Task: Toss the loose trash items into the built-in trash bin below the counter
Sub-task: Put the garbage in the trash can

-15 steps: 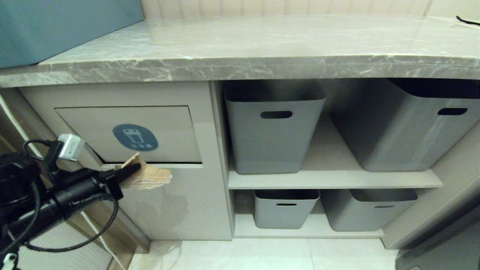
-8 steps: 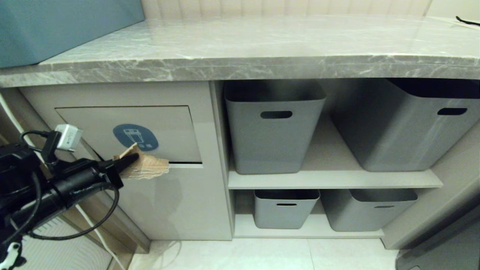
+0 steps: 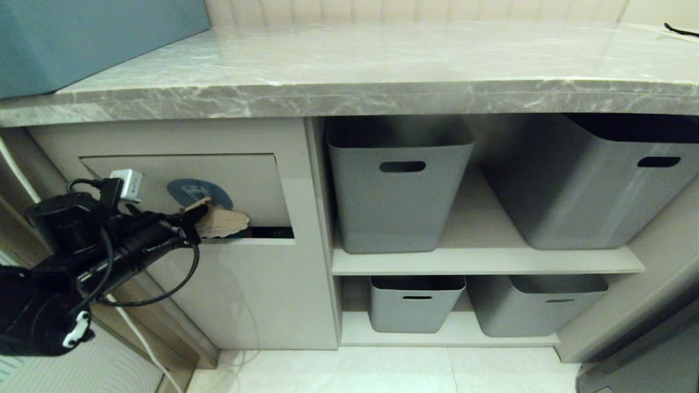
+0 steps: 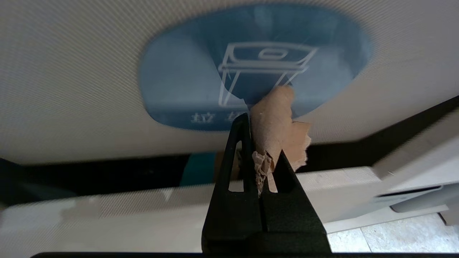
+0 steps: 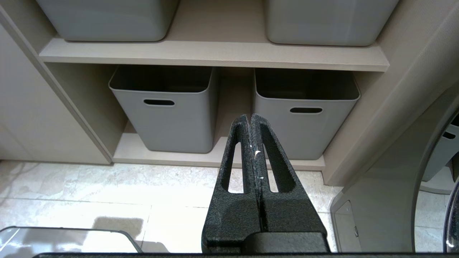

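Note:
My left gripper [image 3: 194, 221] is shut on a torn brown cardboard scrap [image 3: 221, 222], one of the loose trash items. It holds the scrap against the lower edge of the built-in trash bin's flap [image 3: 240, 185], just under the blue oval sticker [image 3: 191, 192]. The flap is tilted inward, leaving a dark slot [image 3: 270, 232] along its bottom. In the left wrist view the scrap [image 4: 276, 122] sticks out past the left gripper [image 4: 261, 138] in front of the sticker [image 4: 179, 79], and something teal [image 4: 199, 166] shows inside the slot. The grey marble counter [image 3: 382, 98] runs above. My right gripper [image 5: 251, 116] is shut and empty, well above the floor.
Grey baskets [image 3: 398, 185] [image 3: 595, 185] stand on the upper shelf right of the bin, with two smaller ones [image 3: 418, 303] [image 3: 540, 305] below. A big teal-blue box [image 3: 82, 38] sits on the counter's left end and a black strap [image 3: 680, 30] at its far right.
My left arm has pushed forward with the scrap. The scrap now presses on the flap, which has swung inward and opened a wider dark slot at its bottom.

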Available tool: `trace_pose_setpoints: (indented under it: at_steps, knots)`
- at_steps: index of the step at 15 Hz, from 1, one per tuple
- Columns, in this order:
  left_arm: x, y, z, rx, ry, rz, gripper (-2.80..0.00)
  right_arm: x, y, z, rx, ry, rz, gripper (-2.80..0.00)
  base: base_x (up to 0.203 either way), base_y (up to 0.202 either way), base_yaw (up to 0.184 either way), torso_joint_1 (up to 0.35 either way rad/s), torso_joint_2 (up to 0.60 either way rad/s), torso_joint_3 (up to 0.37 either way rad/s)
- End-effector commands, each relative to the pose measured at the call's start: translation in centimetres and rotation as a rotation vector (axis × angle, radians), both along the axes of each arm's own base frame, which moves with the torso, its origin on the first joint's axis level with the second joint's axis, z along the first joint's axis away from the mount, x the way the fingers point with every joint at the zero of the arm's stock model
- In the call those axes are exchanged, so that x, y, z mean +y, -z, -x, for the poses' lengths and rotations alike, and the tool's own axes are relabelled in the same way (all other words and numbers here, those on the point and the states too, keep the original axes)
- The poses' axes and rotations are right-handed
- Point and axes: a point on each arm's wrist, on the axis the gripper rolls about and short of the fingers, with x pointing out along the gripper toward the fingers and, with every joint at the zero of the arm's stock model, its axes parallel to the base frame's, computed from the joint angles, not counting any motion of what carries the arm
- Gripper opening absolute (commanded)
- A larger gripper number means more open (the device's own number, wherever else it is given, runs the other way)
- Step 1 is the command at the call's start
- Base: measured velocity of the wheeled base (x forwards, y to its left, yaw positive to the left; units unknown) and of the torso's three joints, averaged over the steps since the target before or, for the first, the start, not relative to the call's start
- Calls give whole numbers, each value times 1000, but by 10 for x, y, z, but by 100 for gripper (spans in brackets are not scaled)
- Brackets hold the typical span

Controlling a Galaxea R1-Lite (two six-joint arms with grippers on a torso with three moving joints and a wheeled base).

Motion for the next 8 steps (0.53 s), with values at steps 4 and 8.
trace_pose_setpoints:
  at_steps: [4, 8]
  knots:
    - [-3, 19, -27, 31, 11, 1, 0, 0, 0, 0, -1, -2, 0, -280, 0, 0, 0, 0, 0, 0]
    - [-5, 17, -38, 6, 15, 2, 0, 0, 0, 0, -1, -1, 0, -280, 0, 0, 0, 0, 0, 0]
